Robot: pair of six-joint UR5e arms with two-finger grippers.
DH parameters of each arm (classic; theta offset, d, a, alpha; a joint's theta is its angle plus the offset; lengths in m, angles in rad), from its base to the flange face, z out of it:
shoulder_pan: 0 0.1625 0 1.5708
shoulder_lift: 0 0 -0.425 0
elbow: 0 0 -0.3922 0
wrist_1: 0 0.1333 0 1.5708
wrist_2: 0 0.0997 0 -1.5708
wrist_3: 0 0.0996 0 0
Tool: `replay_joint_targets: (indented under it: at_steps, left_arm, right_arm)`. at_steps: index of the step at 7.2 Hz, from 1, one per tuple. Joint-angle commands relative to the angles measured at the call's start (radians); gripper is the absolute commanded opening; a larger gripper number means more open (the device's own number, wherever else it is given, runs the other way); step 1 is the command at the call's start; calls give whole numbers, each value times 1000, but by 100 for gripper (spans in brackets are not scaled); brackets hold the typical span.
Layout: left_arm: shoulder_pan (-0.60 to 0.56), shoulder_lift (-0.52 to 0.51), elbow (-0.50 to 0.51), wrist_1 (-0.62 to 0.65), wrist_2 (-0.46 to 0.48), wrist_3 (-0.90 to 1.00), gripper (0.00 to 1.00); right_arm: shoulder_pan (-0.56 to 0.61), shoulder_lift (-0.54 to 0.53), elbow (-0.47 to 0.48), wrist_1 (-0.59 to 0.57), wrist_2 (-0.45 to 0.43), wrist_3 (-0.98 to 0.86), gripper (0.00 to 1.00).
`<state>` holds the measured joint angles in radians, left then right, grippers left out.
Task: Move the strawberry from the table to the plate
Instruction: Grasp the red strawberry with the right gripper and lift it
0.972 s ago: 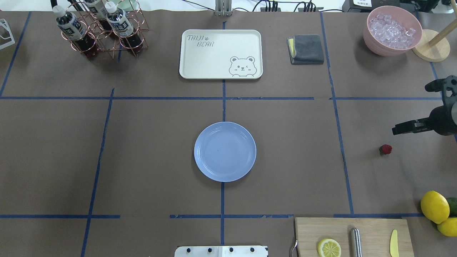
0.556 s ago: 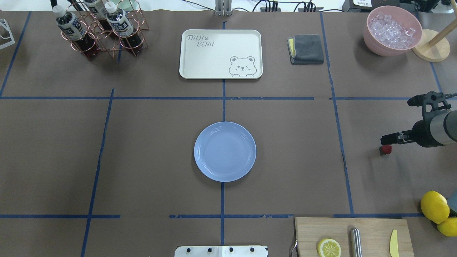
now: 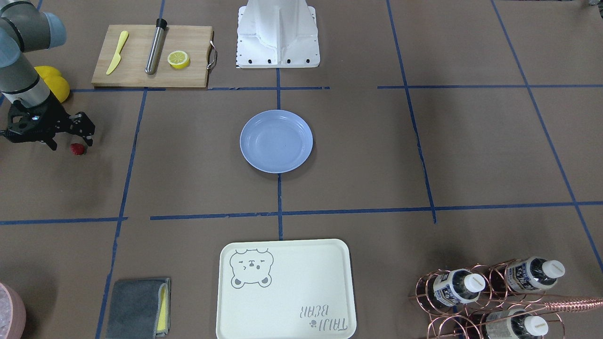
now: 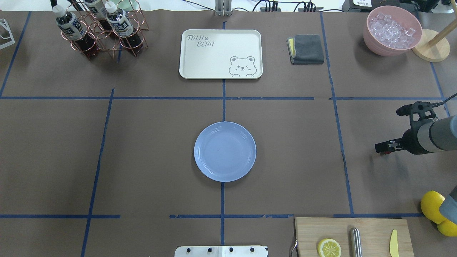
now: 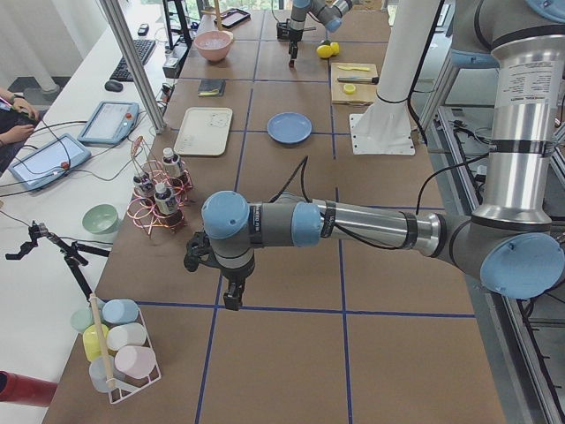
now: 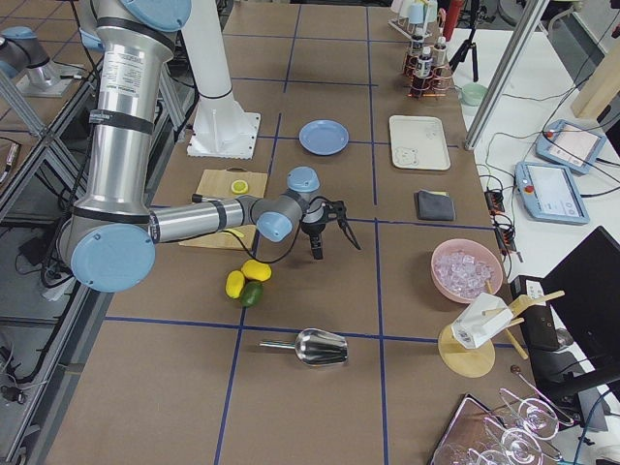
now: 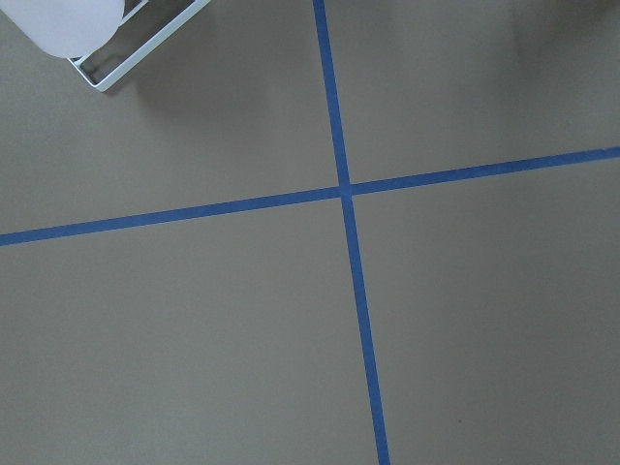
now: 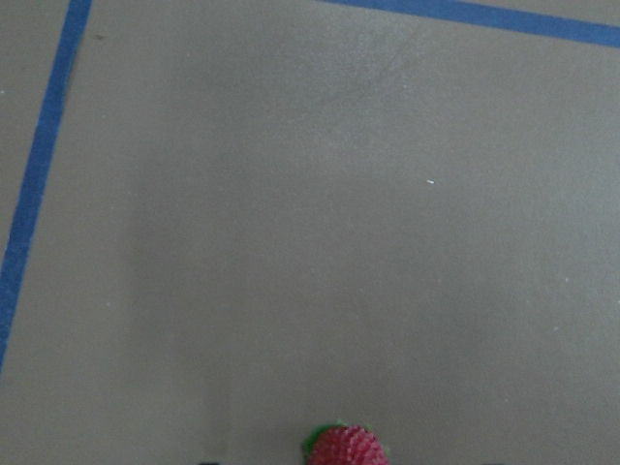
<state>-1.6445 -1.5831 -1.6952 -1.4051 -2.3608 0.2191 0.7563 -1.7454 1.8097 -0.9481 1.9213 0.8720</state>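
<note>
- r gripper was low over the table at its r side; fingers apart, one on each side of the strawberry in the front-facing view; couldn't tell if either finger touched it
- strawberry sat on the brown paper, not lifted; r wrist cam caught it at the bottom edge, red w/ a bit of green on top
- light blue plate was at table centre, on a blue tape line, well apart from the strawberry; no fruit on it
- l gripper hung over a tape crossing at the far l end of the table, near the wire bottle rack; open or closed, couldn't tell
- lemons lay near the r arm, beside the cutting board; bear tray was beyond the plate
</note>
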Motion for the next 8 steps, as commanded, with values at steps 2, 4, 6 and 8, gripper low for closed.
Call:
replay_joint_targets:
  at_steps: [2,4,6,8]
  left_arm:
    - [0,0,0,0,0,0,100]
    - [0,0,0,0,0,0,100]
    - [2,0,-1,0,0,0,100]
    - [0,-2,-3,-2,-2,0,100]
  right_arm:
    - [-3,30,-21,0,-4,2,73]
    - [-3,40,-41,0,-4,-1,72]
    - [0,37,-41,0,-8,-1,65]
    - [0,29,-32,2,-7,-1,66]
